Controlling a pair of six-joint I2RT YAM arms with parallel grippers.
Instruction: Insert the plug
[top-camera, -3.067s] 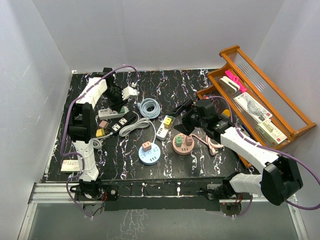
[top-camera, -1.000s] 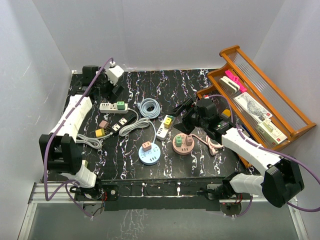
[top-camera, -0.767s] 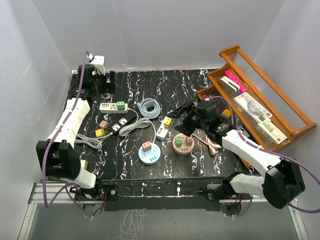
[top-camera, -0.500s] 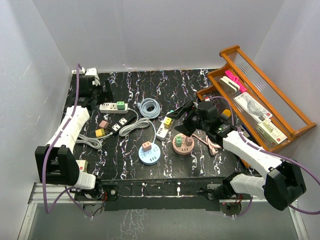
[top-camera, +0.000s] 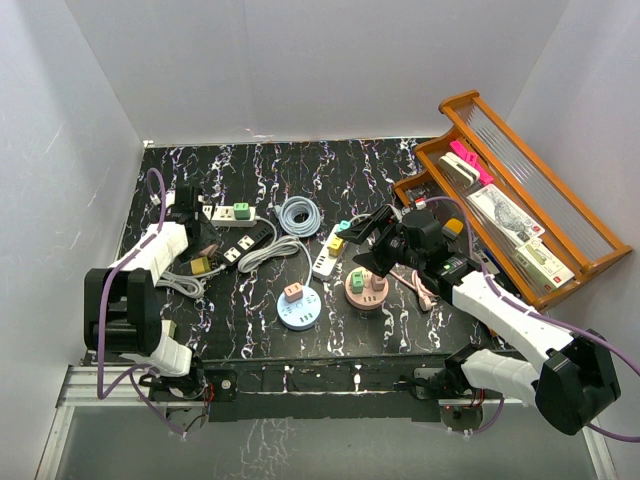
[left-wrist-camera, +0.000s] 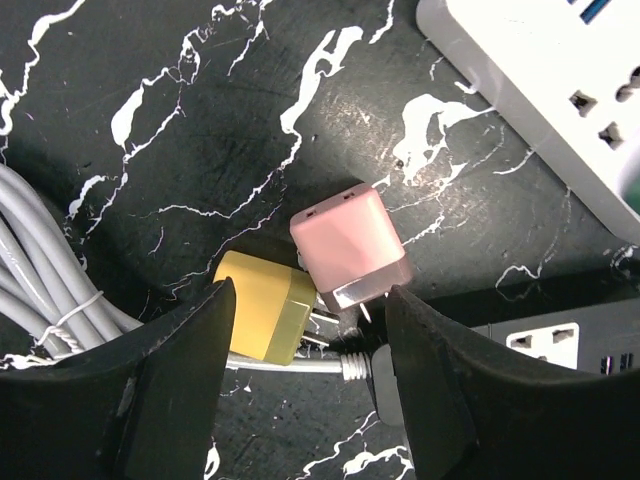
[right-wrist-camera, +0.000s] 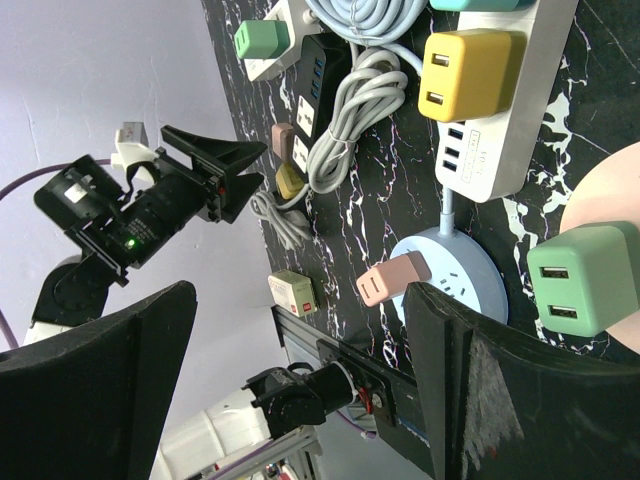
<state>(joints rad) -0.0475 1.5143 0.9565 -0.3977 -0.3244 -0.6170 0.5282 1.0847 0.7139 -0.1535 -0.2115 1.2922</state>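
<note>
Pink plug (left-wrist-camera: 350, 250), small and boxy, lies on its side on the desk (left-wrist-camera: 150, 150), just beside a yellow plug (left-wrist-camera: 262, 318). My left pincer (left-wrist-camera: 312, 290) straddles both, jaws apart; closing could catch the pair or twist the pink one. Right pincer (right-wrist-camera: 300, 295) hangs spread, empty.

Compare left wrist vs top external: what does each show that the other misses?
Left wrist only: metal prongs on the pink plug and yellow plug, both lying between the left end effector's open fingers. Top external only: right end effector, blue round socket, pink round socket, wooden rack. Both: white power strip, black power strip, grey cable.
</note>
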